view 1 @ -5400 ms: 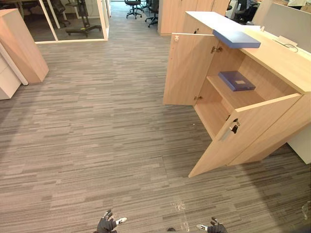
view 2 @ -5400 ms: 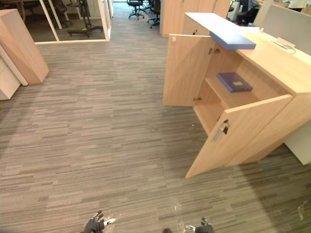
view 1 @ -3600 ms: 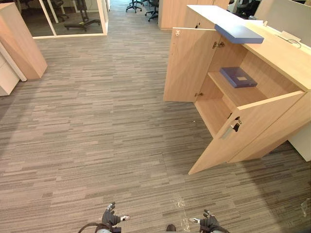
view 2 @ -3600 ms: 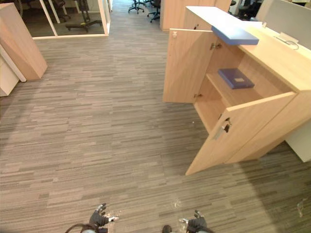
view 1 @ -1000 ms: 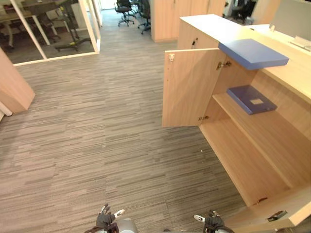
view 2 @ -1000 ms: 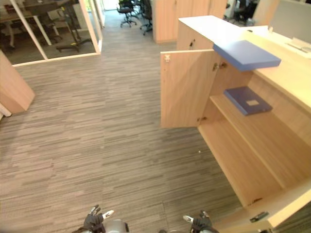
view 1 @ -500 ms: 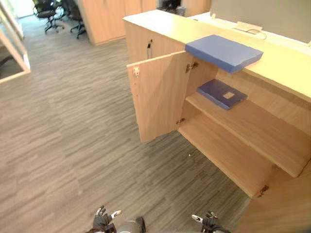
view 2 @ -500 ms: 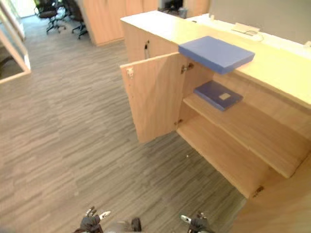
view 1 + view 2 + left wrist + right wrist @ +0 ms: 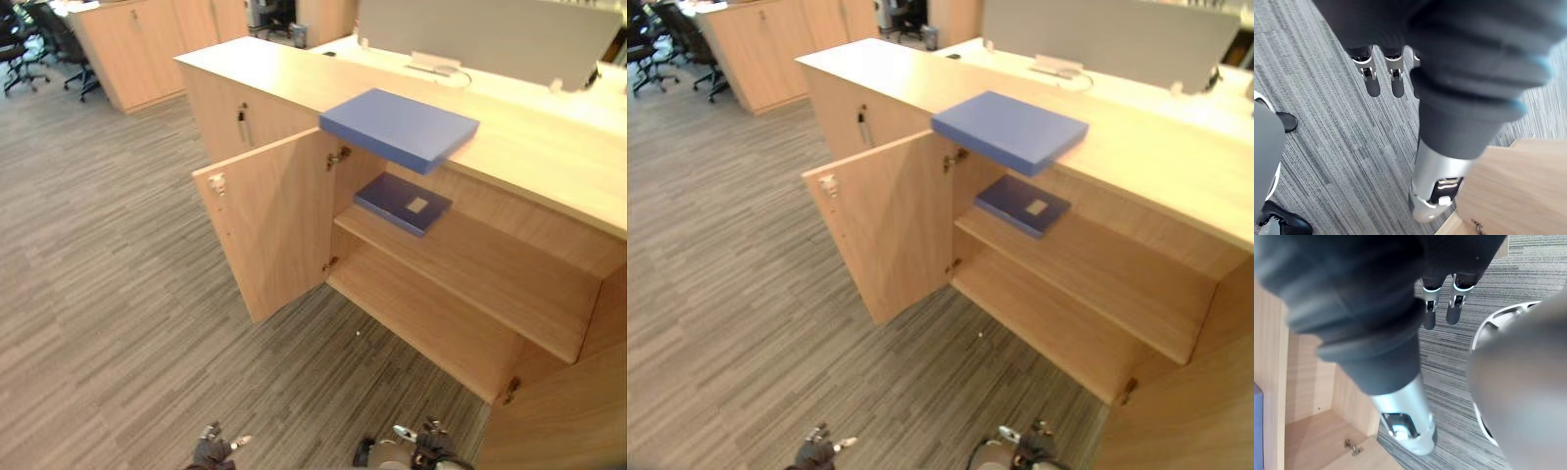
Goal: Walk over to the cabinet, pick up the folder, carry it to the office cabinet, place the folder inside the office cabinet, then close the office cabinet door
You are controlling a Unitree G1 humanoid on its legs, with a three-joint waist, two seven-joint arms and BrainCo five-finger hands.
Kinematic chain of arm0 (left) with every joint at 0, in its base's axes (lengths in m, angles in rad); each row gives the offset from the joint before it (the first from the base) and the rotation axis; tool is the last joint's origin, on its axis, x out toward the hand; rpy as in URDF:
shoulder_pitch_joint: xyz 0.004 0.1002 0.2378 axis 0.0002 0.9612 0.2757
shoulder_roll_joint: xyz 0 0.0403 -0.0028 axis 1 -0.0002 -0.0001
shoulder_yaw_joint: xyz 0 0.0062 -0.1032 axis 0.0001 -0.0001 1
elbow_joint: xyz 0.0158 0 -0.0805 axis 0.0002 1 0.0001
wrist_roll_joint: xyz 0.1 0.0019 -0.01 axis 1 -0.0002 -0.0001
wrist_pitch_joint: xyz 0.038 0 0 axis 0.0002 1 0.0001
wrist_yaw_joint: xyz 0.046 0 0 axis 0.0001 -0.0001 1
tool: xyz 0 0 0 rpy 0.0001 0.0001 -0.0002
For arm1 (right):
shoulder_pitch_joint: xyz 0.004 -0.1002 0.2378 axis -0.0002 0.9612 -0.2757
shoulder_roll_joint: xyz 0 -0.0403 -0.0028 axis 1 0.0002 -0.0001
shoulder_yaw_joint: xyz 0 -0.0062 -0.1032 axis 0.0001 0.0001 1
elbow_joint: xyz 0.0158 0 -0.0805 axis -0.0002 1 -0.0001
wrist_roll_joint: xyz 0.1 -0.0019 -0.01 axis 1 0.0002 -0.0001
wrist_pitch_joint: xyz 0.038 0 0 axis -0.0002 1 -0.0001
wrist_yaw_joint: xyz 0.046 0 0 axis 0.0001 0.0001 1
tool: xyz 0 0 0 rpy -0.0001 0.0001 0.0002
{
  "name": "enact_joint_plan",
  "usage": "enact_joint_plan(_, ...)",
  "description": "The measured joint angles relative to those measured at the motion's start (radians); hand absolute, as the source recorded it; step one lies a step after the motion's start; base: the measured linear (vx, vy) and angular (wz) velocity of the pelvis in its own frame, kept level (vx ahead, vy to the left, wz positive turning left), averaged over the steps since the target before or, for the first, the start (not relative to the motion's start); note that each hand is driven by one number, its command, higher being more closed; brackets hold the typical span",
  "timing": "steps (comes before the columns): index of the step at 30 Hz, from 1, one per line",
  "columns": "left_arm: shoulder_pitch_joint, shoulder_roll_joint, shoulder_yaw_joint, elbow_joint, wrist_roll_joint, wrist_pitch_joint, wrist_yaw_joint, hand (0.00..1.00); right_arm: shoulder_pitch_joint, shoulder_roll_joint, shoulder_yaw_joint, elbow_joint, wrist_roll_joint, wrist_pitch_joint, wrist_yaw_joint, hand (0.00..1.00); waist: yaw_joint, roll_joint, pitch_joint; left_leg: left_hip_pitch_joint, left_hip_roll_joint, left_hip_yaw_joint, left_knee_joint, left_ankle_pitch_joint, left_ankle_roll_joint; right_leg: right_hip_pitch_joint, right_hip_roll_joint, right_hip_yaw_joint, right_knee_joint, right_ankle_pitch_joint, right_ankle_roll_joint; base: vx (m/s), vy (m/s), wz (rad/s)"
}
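The cabinet (image 9: 549, 166) is faced at an angle, and both hands are seen low at the near edge of the head views, well short of it. The left hand (image 9: 211, 452) hangs over the carpet (image 9: 108, 294). Its fingers (image 9: 1370, 76) are shown loosely straight in its wrist view, and nothing is held. The same is seen of the right hand (image 9: 431, 446): its fingers (image 9: 1429, 308) are relaxed, slightly apart and empty.

The blue folder (image 9: 400, 127) lies flat on the cabinet top. Its near long edge juts out past the front edge, above the open compartment. A darker folder (image 9: 402, 202) is seen just below it on the upper shelf (image 9: 470, 264). The one on top is judged to be the one to pick up.

From the hands, the blue folder lies ahead, higher up and a little to the right of centre, so the right hand is judged the nearer. Its long axis runs parallel to the cabinet's front edge, so the overhanging long side is what is presented to a reach from here. The left door (image 9: 269, 225) stands swung out between the left hand and the folder, and that side is judged the more awkward. More walking is judged necessary before any reach is made.
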Motion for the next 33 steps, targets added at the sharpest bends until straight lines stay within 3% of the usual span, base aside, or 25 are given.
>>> enact_joint_plan(1, -0.002, -0.012, 0.009, 0.001, 0.0, 0.0, 0.0, 0.0, -0.01, -0.007, 0.002, 0.0, 0.0, 0.001, 0.0, 0.0, 0.003, 0.009, 0.003, 0.0, 0.017, 0.034, -0.003, 0.001, -0.004, -0.014, 0.004, -0.059, -0.001, -0.013, -0.001, 0.18, -0.213, -0.77)
enact_joint_plan(3, -0.021, -0.028, 0.023, -0.001, 0.003, 0.005, -0.001, 0.0, -0.003, 0.0, -0.016, -0.018, 0.002, 0.003, -0.002, 0.0, -0.001, 0.005, 0.019, 0.036, 0.025, 0.104, -0.025, 0.011, -0.018, -0.003, -0.065, -0.241, 0.112, -0.15, 0.011, 0.33, -0.253, -0.66)
enact_joint_plan(4, -0.021, -0.028, 0.031, -0.001, 0.006, 0.005, -0.002, 0.0, 0.002, 0.006, -0.021, -0.023, 0.003, 0.003, -0.002, 0.0, 0.001, 0.001, 0.021, 0.056, 0.03, 0.119, -0.031, 0.01, -0.02, 0.004, -0.074, -0.255, 0.139, -0.17, 0.002, 0.38, -0.241, -0.49)
enact_joint_plan(7, -0.022, -0.035, 0.054, 0.003, 0.029, 0.018, -0.007, 0.0, 0.006, 0.018, -0.026, -0.02, -0.002, 0.005, -0.001, 0.0, -0.003, -0.008, 0.003, 0.069, 0.096, 0.144, 0.051, 0.008, -0.045, 0.036, 0.015, -0.211, 0.101, -0.192, -0.016, 0.35, -0.294, -0.5)
enact_joint_plan(9, -0.026, -0.027, 0.059, 0.001, 0.024, 0.019, -0.012, 0.0, 0.008, 0.019, -0.022, 0.007, 0.003, 0.007, 0.0, 0.0, -0.005, -0.006, -0.021, -0.049, 0.198, 0.104, 0.364, -0.006, -0.071, 0.082, 0.098, -0.18, -0.005, -0.173, -0.044, 0.31, -0.308, -0.56)
enact_joint_plan(10, -0.024, -0.026, 0.066, 0.001, 0.022, 0.02, -0.012, 0.0, 0.008, 0.017, -0.018, 0.011, 0.004, 0.007, 0.0, 0.0, -0.005, -0.005, -0.022, -0.087, 0.228, 0.079, 0.471, 0.005, -0.073, 0.099, 0.12, -0.169, -0.031, -0.168, -0.051, 0.27, -0.231, -0.84)
enact_joint_plan(11, -0.015, -0.025, 0.086, -0.001, 0.018, 0.02, -0.012, 0.0, 0.007, 0.015, -0.007, 0.018, 0.006, 0.007, -0.001, 0.0, 0.003, -0.005, -0.022, -0.162, 0.284, 0.043, 0.692, 0.051, -0.078, 0.132, 0.168, -0.118, -0.079, -0.16, -0.064, 0.22, -0.124, -0.89)
enact_joint_plan(14, -0.013, -0.004, 0.092, -0.032, 0.003, 0.02, -0.012, 0.0, -0.008, 0.014, 0.003, 0.059, 0.019, 0.007, -0.001, 0.0, 0.027, -0.019, -0.014, -0.3, 0.324, 0.013, 1.105, 0.027, -0.063, 0.224, 0.22, 0.005, -0.14, -0.163, -0.083, 0.29, -0.008, -1.25)
enact_joint_plan(16, -0.008, 0.0, 0.096, -0.048, -0.006, 0.014, -0.009, 0.0, -0.019, 0.007, 0.039, 0.082, 0.022, 0.008, -0.002, 0.0, 0.034, -0.028, -0.013, -0.389, 0.293, 0.008, 1.082, -0.03, -0.025, 0.284, 0.217, 0.09, -0.184, -0.155, -0.071, 0.34, 0.069, -1.13)
enact_joint_plan(19, 0.0, -0.001, 0.102, -0.082, -0.016, 0.003, -0.008, 0.0, -0.036, 0.003, 0.065, 0.1, 0.021, 0.009, -0.001, 0.0, 0.054, -0.039, -0.006, -0.448, 0.243, -0.031, 0.941, -0.084, -0.015, 0.326, 0.188, 0.164, -0.198, -0.146, -0.06, 0.21, 0.112, -0.97)
enact_joint_plan(22, 0.009, -0.003, 0.11, -0.109, -0.033, -0.005, -0.007, 0.0, -0.047, 0.011, 0.07, 0.102, 0.021, 0.008, -0.001, 0.0, 0.076, -0.05, 0.0, -0.491, 0.139, -0.183, 0.618, -0.095, -0.018, 0.367, 0.127, 0.218, -0.213, -0.135, -0.032, 0.27, 0.299, -0.93)
enact_joint_plan(23, 0.017, -0.008, 0.111, -0.11, -0.054, -0.009, -0.005, 0.0, -0.046, 0.01, 0.073, 0.099, 0.021, 0.007, -0.001, 0.0, 0.082, -0.045, -0.003, -0.49, 0.106, -0.263, 0.465, -0.03, -0.018, 0.379, 0.113, 0.23, -0.225, -0.133, 0.007, 0.3, 0.35, -0.74)
enact_joint_plan(24, 0.012, -0.004, 0.112, -0.108, -0.076, -0.013, -0.004, 0.0, -0.045, 0.013, 0.077, 0.098, 0.022, 0.008, -0.002, 0.0, 0.082, -0.054, 0.001, -0.488, 0.082, -0.308, 0.411, 0.051, -0.048, 0.401, 0.096, 0.235, -0.245, -0.141, 0.059, 0.32, 0.336, -0.52)
enact_joint_plan(26, 0.002, 0.026, 0.095, -0.107, -0.081, -0.017, 0.001, 0.0, -0.033, 0.04, 0.081, 0.096, 0.022, 0.008, 0.001, 0.0, 0.077, -0.104, -0.002, -0.484, 0.029, -0.31, 0.395, 0.048, -0.038, 0.391, 0.044, 0.223, -0.258, -0.114, 0.098, 0.25, 0.281, -0.1)
enact_joint_plan(28, -0.008, 0.033, 0.089, -0.095, -0.087, -0.015, 0.002, 0.0, -0.033, 0.045, 0.078, 0.096, 0.022, 0.009, 0.002, 0.0, 0.078, -0.107, -0.001, -0.463, -0.001, -0.305, 0.374, 0.046, -0.033, 0.397, 0.014, 0.222, -0.265, -0.074, 0.103, 0.16, 0.276, -0.11)
enact_joint_plan(30, 0.0, 0.035, 0.086, -0.093, -0.086, -0.015, 0.002, 0.0, -0.036, 0.049, 0.074, 0.094, 0.022, 0.008, 0.006, 0.0, 0.079, -0.109, -0.005, -0.407, -0.031, -0.282, 0.295, 0.066, -0.004, 0.403, -0.018, 0.222, -0.262, -0.042, 0.123, 0.11, 0.217, -0.16)
enact_joint_plan(33, -0.001, 0.042, 0.042, -0.069, -0.086, -0.015, 0.002, 0.0, -0.028, 0.05, 0.059, 0.095, 0.022, 0.008, 0.012, 0.0, 0.068, -0.106, -0.017, -0.296, -0.075, -0.262, 0.069, 0.176, 0.012, 0.398, -0.056, 0.205, -0.261, -0.011, 0.14, 0.06, 0.076, -0.07)
